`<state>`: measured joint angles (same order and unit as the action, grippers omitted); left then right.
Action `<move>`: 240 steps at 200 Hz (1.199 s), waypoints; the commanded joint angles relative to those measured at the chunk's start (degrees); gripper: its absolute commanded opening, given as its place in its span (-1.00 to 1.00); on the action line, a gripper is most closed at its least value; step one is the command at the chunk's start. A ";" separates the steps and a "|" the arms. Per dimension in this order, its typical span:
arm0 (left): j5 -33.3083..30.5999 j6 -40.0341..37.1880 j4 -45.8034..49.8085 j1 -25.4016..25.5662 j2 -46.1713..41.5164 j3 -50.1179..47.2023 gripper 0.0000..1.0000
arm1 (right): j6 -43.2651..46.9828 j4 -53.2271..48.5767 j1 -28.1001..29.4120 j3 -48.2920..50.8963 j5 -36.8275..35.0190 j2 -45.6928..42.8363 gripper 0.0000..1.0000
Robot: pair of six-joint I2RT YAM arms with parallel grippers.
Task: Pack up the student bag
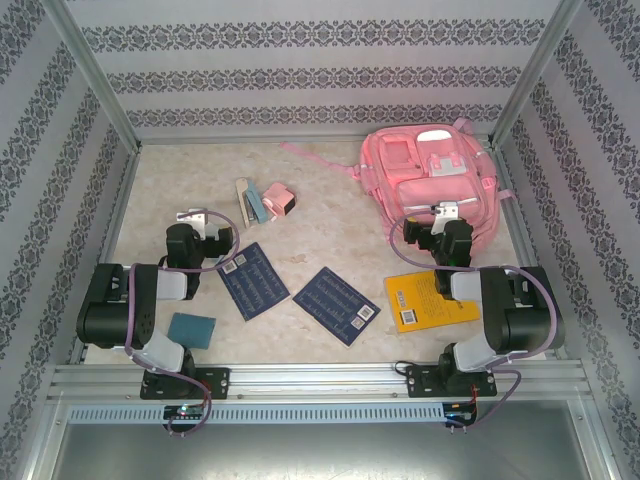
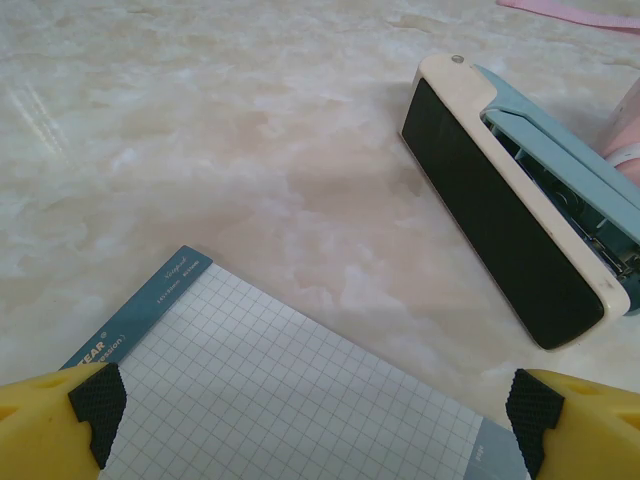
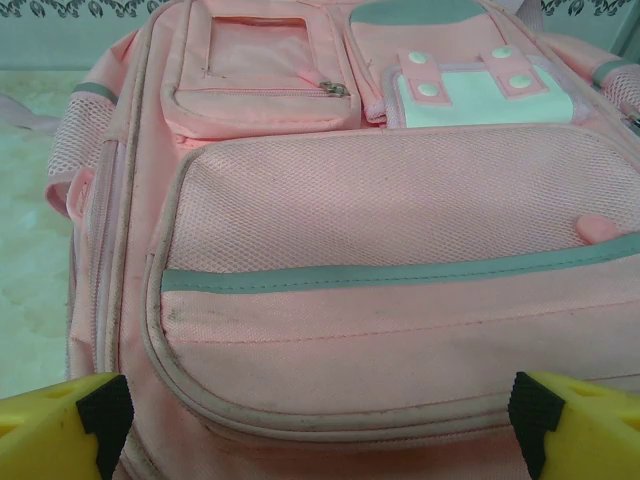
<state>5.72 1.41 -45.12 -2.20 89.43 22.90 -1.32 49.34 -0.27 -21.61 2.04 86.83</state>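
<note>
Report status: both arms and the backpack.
Left gripper open above a notebook, stapler beside it. Right gripper open, facing the backpack, holding nothing. Books loose on the table.

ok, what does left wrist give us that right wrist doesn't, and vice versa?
Left wrist, not right: a white grid-ruled pad with a blue edge strip below the open left gripper, and a cream, black and pale-blue stapler-like tool lying apart from it.
Right wrist, not left: the front of the large pink fabric backpack, pockets and grey stripe facing the open right gripper.
Both: black-padded yellow fingers spread wide at the bottom corners, plus pale marbled tabletop.
</note>
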 commanded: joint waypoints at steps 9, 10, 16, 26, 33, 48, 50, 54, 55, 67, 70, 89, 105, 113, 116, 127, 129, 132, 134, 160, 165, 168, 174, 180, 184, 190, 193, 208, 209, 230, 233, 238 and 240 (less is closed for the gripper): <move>-0.70 -1.32 -1.85 0.79 0.04 1.16 0.99 | -0.55 1.29 -0.28 -0.69 0.50 -0.39 0.96; -0.70 -1.32 -1.83 0.79 0.00 1.17 0.99 | -0.54 1.33 -0.27 -0.71 0.46 -0.37 0.96; -0.69 -1.31 -1.84 0.81 0.04 1.18 0.99 | -0.57 1.29 -0.27 -0.70 0.48 -0.40 0.96; -0.71 -1.32 -1.85 0.79 0.04 1.18 0.99 | -0.55 1.29 -0.28 -0.66 0.44 -0.41 0.96; -0.70 -1.32 -1.89 0.79 -0.01 1.16 0.99 | -0.53 1.28 -0.31 -0.69 0.51 -0.40 0.96; -0.66 -1.32 -1.82 0.78 -0.02 1.14 0.99 | -0.56 1.28 -0.29 -0.67 0.47 -0.40 0.96; -0.69 -1.32 -1.86 0.79 -0.04 1.11 0.99 | -0.56 1.28 -0.28 -0.64 0.45 -0.38 0.96; -0.68 -1.32 -1.87 0.75 0.00 1.18 0.99 | -0.56 1.28 -0.26 -0.69 0.49 -0.41 0.96; -0.69 -1.32 -1.89 0.77 -0.02 1.14 0.99 | -0.58 1.28 -0.26 -0.71 0.45 -0.38 0.96; -0.66 -1.32 -1.85 0.79 0.04 1.17 0.99 | -0.55 1.29 -0.30 -0.71 0.45 -0.41 0.96; -0.70 -1.32 -1.89 0.79 0.00 1.14 0.99 | -0.60 1.28 -0.30 -0.72 0.50 -0.36 0.96; -0.68 -1.31 -1.90 0.78 0.04 1.15 0.99 | -0.56 1.28 -0.26 -0.72 0.49 -0.35 0.96; -0.66 -1.32 -1.90 0.79 0.03 1.14 0.99 | -0.58 1.28 -0.31 -0.65 0.50 -0.38 0.96; -0.65 -1.32 -1.89 0.79 -0.01 1.16 0.99 | -0.60 1.24 -0.28 -0.66 0.50 -0.39 0.96; -0.68 -1.32 -1.88 0.79 0.01 1.16 0.99 | -0.53 1.30 -0.30 -0.63 0.50 -0.36 0.96; -0.68 -1.32 -1.89 0.79 0.03 1.15 0.99 | -0.56 1.37 -0.26 -0.68 0.49 -0.41 0.97; -0.70 -1.32 -1.90 0.75 0.00 1.13 0.99 | -0.53 1.37 -0.26 -0.64 0.46 -0.45 0.97; -0.69 -1.32 -1.90 0.78 -0.02 1.18 0.99 | -0.59 1.32 -0.25 -0.69 0.50 -0.42 0.96; -0.70 -1.32 -1.83 0.79 0.01 1.19 0.99 | -0.58 1.34 -0.25 -0.71 0.46 -0.41 0.96; -0.71 -1.27 -1.75 0.76 0.03 1.19 0.99 | -0.67 1.24 -0.28 -0.68 0.50 -0.42 0.96; -0.69 -1.23 -1.89 0.79 -0.03 1.10 0.99 | -0.69 1.10 -0.33 -0.82 0.49 -0.33 0.96; -0.83 -1.19 -1.96 0.79 -0.04 1.12 0.99 | -0.70 1.11 -0.34 -0.87 0.49 -0.33 0.96; -1.01 -1.04 -1.06 0.79 -0.47 1.42 0.99 | -0.69 1.11 -0.34 -0.83 0.52 -0.34 0.96; -1.41 -0.98 1.05 0.79 -1.44 2.27 0.99 | -0.58 1.15 -0.34 -0.78 0.58 -0.40 0.97; -1.62 -0.84 2.97 0.79 -2.26 2.98 0.99 | -0.64 1.34 -0.34 -0.73 0.54 -0.43 0.96; -1.95 -0.80 7.33 0.75 -3.92 5.05 0.99 | -0.62 1.50 -0.34 -0.55 0.52 -0.67 0.96; -2.25 -0.86 10.49 0.72 -4.71 6.25 0.99 | -0.65 1.54 -0.34 -0.51 0.44 -0.84 0.97; -5.54 0.01 25.29 0.79 -7.19 12.96 0.99 | -0.93 -0.79 -0.22 -0.67 -0.77 -3.72 0.97; -5.85 0.18 26.24 0.79 -7.35 13.44 0.99 | -0.90 -1.16 -0.19 -0.70 -0.92 -4.05 0.97; -9.56 3.83 39.78 0.70 -10.88 20.24 0.99 | -1.76 -10.50 -0.08 -2.38 -3.60 -10.83 0.96; -9.58 4.38 40.95 0.66 -11.58 20.76 0.99 | -2.18 -11.74 -0.08 -2.80 -4.01 -11.73 0.96; -9.40 5.65 42.54 0.62 -12.56 21.43 0.99 | -3.10 -14.77 -0.16 -3.64 -4.96 -13.19 0.97; -9.18 6.05 43.14 0.62 -13.06 21.65 0.99 | -3.74 -15.80 -0.21 -4.04 -5.37 -13.66 0.97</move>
<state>0.23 2.74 -19.14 -1.91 81.84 39.86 -1.72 43.40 -0.25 -21.80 0.75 80.03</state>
